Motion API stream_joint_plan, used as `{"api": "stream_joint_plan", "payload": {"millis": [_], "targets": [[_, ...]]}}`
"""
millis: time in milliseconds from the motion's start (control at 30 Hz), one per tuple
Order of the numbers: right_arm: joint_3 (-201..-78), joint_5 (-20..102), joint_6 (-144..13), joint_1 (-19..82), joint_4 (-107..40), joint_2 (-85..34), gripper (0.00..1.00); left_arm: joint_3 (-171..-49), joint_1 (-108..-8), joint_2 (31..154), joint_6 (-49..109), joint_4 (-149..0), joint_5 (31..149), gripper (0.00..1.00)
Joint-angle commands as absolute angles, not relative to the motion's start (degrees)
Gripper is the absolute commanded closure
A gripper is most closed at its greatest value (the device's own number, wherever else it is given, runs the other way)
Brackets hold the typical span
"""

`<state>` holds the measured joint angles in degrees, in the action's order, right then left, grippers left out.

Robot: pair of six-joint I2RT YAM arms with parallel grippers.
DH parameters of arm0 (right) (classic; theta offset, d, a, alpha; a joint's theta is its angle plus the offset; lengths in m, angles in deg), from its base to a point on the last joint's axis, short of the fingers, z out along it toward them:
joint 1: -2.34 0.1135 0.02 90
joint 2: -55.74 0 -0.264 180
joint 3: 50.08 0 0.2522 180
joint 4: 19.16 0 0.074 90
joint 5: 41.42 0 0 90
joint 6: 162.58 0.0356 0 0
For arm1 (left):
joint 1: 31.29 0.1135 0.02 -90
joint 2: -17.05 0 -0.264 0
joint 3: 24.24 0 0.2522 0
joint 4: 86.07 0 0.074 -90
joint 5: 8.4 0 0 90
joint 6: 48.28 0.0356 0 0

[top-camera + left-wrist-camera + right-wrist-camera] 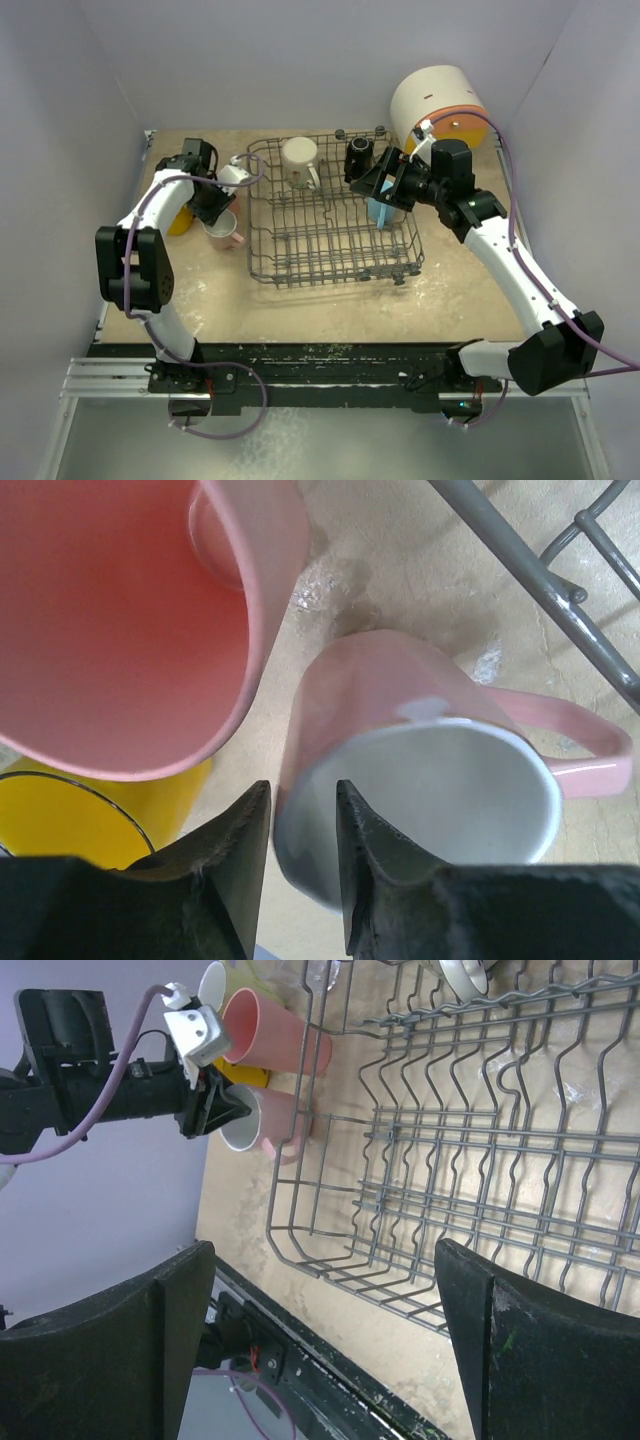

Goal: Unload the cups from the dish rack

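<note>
Left gripper (300,805) narrowly parted astride the rim of the pink mug (400,690), cannot tell whether it pinches; dish rack (335,240) to its right. Right gripper (322,1250) wide open, empty, over that rack, light blue cup (380,212) just beside it

Cups: 7 in sight. 3 in the rack (330,270) area: 1 cream mug (299,160), 1 black cup (360,156), 1 light blue cup (380,211). 4 on the table (470,300) left of it: 1 pink mug (420,760), 1 salmon tumbler (120,620), 1 yellow cup (60,820), 1 yellow-green cup (240,972) (only its top end shows). Racks: 1. Round white container (430,95): 1, w/ 1 orange end (462,125) showing. Robot arms: 2, i.e. left arm (150,230) & right arm (520,270).
</note>
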<state>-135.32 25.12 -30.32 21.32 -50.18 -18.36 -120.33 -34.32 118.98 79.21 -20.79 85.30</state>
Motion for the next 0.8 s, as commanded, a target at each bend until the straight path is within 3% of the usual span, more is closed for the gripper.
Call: {"api": "stream_joint_plan", "payload": {"millis": [0,100,300,467,533,633,667,767], "targets": [[-136.79,25.12,-31.09,21.06,-48.63,-16.84,0.09,-122.86,-34.19,115.82,77.5,-22.28,85.59,0.63],[-136.67,25.27,-31.35,20.98,-48.63,-16.94,0.09,-122.91,-34.19,114.06,77.51,-23.08,85.06,0.53],[-136.43,27.85,-33.43,20.97,-49.88,-17.23,0.07,-123.63,-34.19,111.38,77.31,-23.86,84.0,0.52],[-136.8,38.42,-37.24,20.97,-55.17,-18.18,0.01,-125.88,-34.19,108.52,77.43,-23.9,84.36,0.47],[-136.47,44.55,-38.97,20.97,-56.98,-18.57,0.0,-127.52,-34.19,107.12,77.53,-23.9,85.04,0.32],[-135.2,50.23,-41.31,20.97,-58.37,-19.32,0.0,-130.92,-34.19,104.93,77.25,-22.54,86.28,0.21],[-134.54,51.89,-41.94,20.97,-58.3,-19.58,0.0,-132.15,-34.19,104.37,76.96,-22.05,87.33,0.1],[-133.5,58.12,-45.31,21.05,-57.46,-21.38,0.0,-134.25,-34.17,101.63,76.62,-21.67,90.6,0.01]]}}
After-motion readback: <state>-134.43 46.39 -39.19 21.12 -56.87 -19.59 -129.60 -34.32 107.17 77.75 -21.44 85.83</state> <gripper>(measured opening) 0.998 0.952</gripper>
